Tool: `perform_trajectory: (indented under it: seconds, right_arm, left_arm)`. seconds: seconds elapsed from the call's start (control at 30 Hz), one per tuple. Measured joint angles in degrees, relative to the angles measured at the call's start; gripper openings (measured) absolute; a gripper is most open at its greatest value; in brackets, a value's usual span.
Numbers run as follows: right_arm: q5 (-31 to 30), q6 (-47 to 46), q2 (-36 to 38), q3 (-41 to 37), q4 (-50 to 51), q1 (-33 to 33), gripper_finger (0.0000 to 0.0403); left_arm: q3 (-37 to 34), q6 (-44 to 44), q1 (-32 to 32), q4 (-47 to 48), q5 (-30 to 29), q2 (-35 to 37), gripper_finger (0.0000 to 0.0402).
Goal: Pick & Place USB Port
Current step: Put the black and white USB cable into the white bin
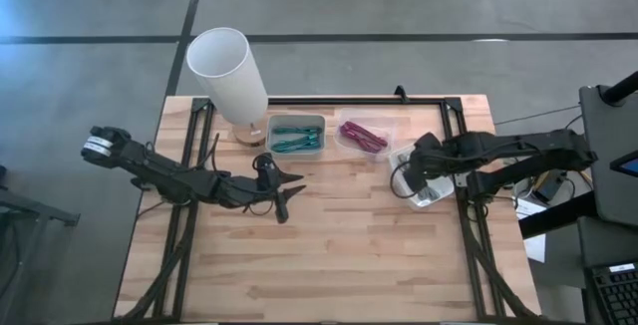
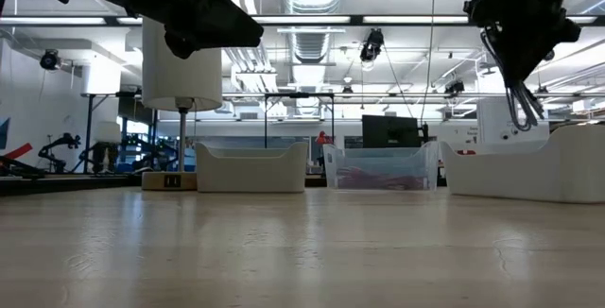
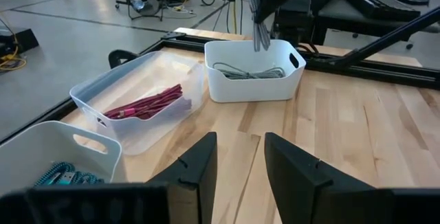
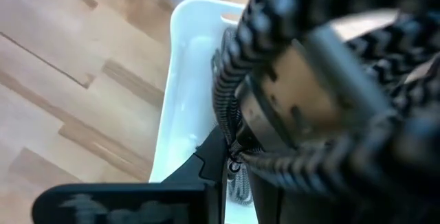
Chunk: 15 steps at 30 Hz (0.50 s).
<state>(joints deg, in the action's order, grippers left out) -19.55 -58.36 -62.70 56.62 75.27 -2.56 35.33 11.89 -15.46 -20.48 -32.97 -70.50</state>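
Note:
My right gripper [image 1: 411,173] hovers over the white bin [image 1: 431,197] at the table's right side and is shut on a grey-black braided USB cable [image 4: 289,80]. The cable's strands hang below it in the low view [image 2: 520,95] and in the left wrist view [image 3: 261,28]. More grey cables [image 3: 247,73] lie coiled on the bin's floor. My left gripper [image 1: 284,193] is open and raised above the middle of the table, touching nothing; its fingers [image 3: 199,165] point toward the bins. My right gripper holds the braided cable from above, with its fingers [image 4: 206,165] pointing down. Several strands and a metal-sleeved plug [image 4: 275,107] are bunched at the fingers, which hide the place of contact. The strands hang lifted, their lower ends [image 2: 518,121] over the white bin.
A clear bin with red cables [image 1: 362,138] and a white bin with teal cables [image 1: 296,138] stand along the far edge. A lamp with a white shade [image 1: 229,71] stands at the far left corner. Bare wood [image 1: 339,255] spans the near half.

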Motion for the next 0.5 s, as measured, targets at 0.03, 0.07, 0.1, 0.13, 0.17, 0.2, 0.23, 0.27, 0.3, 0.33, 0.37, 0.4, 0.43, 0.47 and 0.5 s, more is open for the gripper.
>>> perform_trajectory:
  seconds: [0.03, 0.07, 0.1, 0.13, 0.17, 0.2, 0.23, 0.27, 0.3, 0.33, 0.37, 0.4, 0.43, 0.47, 0.5]
  right_arm:
    - [0.3, 0.0, -0.4, -0.1, 0.0, 0.0, 0.0034]
    - [0.4, -0.1, -0.8, -0.3, 0.1, 0.0, 0.0034]
    - [0.5, -0.2, -1.2, -0.5, 0.3, 0.0, 0.0034]
    - [0.7, -0.2, -1.5, -0.8, 0.4, 0.0, 0.0034]
    - [1.0, -0.2, -2.0, -1.0, 0.4, 0.0, 0.0034]
    - [1.6, -0.2, -2.3, -1.4, 0.3, 0.0, 0.0034]
    - [2.0, -0.2, -2.7, -1.8, 0.3, 0.0, 0.0034]
    - [2.2, -0.2, -3.0, -2.1, 0.4, 0.0, 0.0034]
    - [2.3, -0.3, -3.3, -2.5, 0.3, 0.0, 0.0034]
    - [2.5, -0.5, -3.6, -2.8, 0.3, 0.0, 0.0034]
    - [2.6, -0.9, -3.9, -3.1, 0.4, 0.0, 0.0034]
    - [2.6, -1.1, -4.1, -3.4, 0.2, 0.0, 0.0034]
    - [2.6, -1.2, -4.4, -3.6, 0.3, 0.0, 0.0034]
    - [2.6, -1.2, -4.7, -3.7, 0.3, 0.0, 0.0034]
    - [2.6, -1.2, -5.0, -3.9, 0.2, 0.0, 0.0034]
  left_arm:
    - [0.0, 0.0, 0.0, 0.0, 0.0, 0.0, 0.0122]
    - [0.0, 0.0, 0.0, 0.0, 0.0, 0.0, 0.0122]
    - [0.0, 0.0, 0.0, 0.0, 0.0, 0.0, 0.0122]
    - [0.0, 0.0, 0.0, 0.0, 0.0, 0.0, 0.0122]
    - [0.0, 0.0, 0.0, 0.0, 0.0, 0.0, 0.0122]
    - [0.0, 0.0, 0.0, 0.0, 0.0, 0.0, 0.0122]
    - [0.0, 0.0, 0.0, 0.0, 0.0, 0.0, 0.0122]
    - [0.0, 0.1, 0.0, 0.0, 0.0, 0.0, 0.0122]
    - [0.0, 0.1, 0.0, 0.0, 0.0, 0.0, 0.0122]
    - [0.0, 0.1, 0.0, 0.0, 0.0, 0.0, 0.0122]
    - [0.0, 0.1, 0.0, 0.0, 0.0, 0.0, 0.0122]
    - [0.0, 0.1, 0.0, 0.0, 0.0, 0.0, 0.0122]
    - [0.0, 0.1, 0.0, 0.0, 0.0, 0.0, 0.0122]
    - [0.0, 0.1, 0.0, 0.0, 0.0, 0.0, 0.0122]
    - [0.0, 0.1, 0.0, 0.0, 0.0, 0.0, 0.0122]
